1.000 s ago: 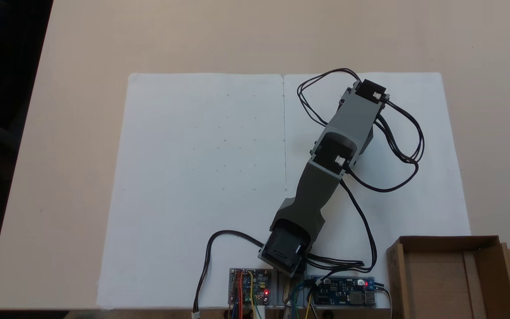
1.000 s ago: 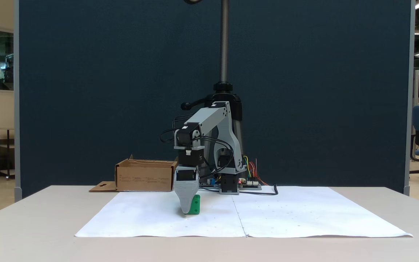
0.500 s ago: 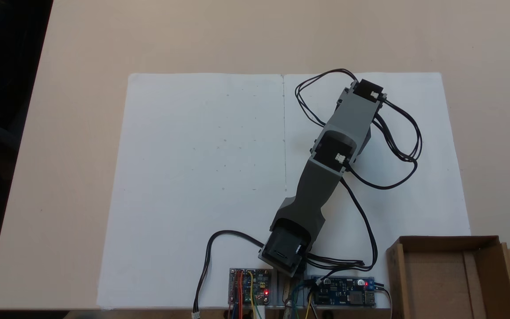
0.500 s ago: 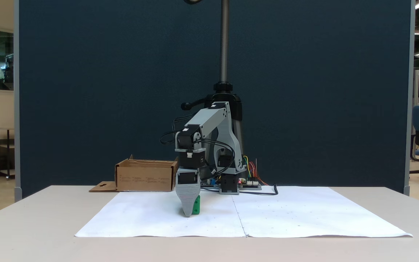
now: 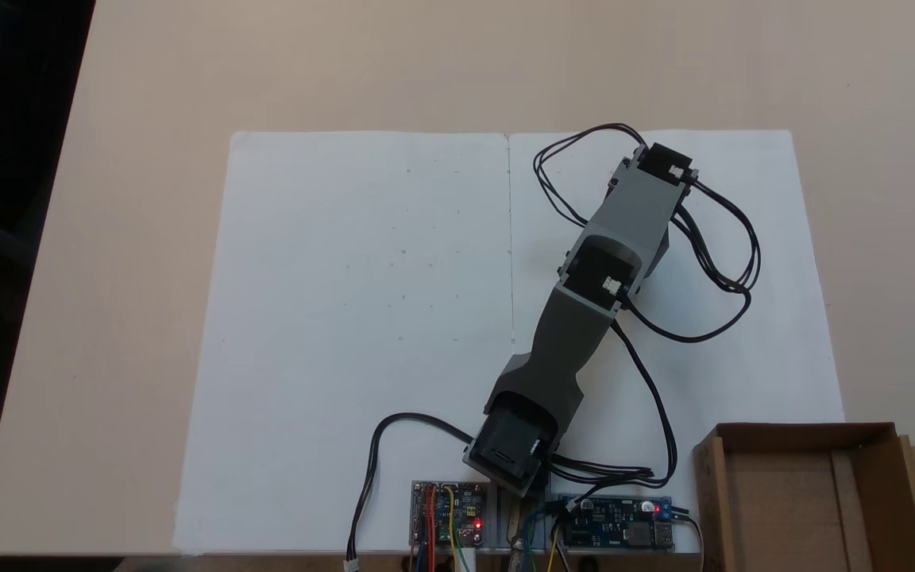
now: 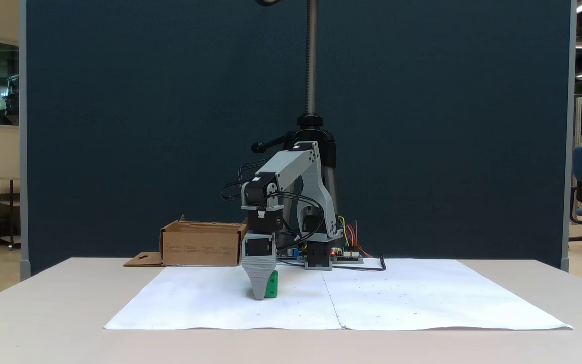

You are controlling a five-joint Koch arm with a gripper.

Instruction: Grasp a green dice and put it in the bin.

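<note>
From above, the grey arm [image 5: 584, 306] stretches over the white paper [image 5: 362, 318]; the bin [image 5: 811, 496] sits at lower right; side on, the gripper [image 6: 259, 293] points down onto the paper, the green dice [image 6: 272, 284] right against it; one jaw shows, so its grip can't be told.

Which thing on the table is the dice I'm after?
In the side-on fixed view, find the white paper on the table, then the grey gripper pointing down onto it. The dice is the small bright green block right behind its tip, the sole green thing there, far smaller than the brown bin.
</note>
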